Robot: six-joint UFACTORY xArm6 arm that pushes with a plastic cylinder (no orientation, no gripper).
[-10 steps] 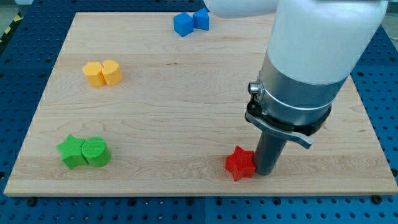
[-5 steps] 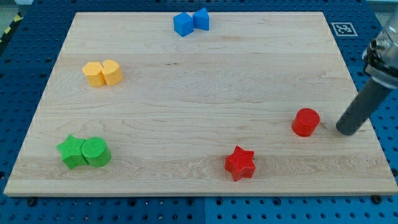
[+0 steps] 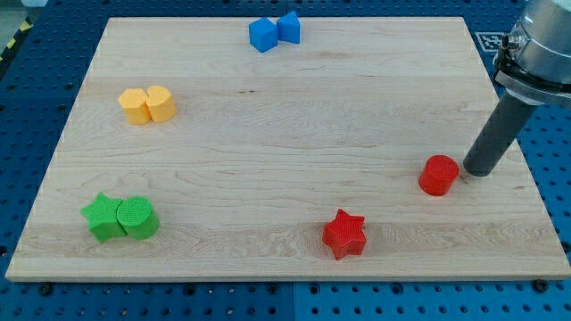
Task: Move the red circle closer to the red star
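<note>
The red circle [image 3: 438,175] lies on the wooden board at the view's right. The red star [image 3: 344,234] lies below and to the left of it, near the board's bottom edge, with a clear gap between the two. My tip [image 3: 474,171] rests on the board just to the right of the red circle, very close to it; I cannot tell whether it touches.
Two blue blocks [image 3: 274,32] sit together at the view's top. Two yellow blocks [image 3: 147,104] sit together at the upper left. A green star [image 3: 103,217] and a green circle [image 3: 138,218] sit together at the lower left. The board's right edge [image 3: 522,169] is close to my tip.
The arm left the red star and swung out to the right. In the last half second my tip moved left and a little up, toward the red circle. No block has moved.
</note>
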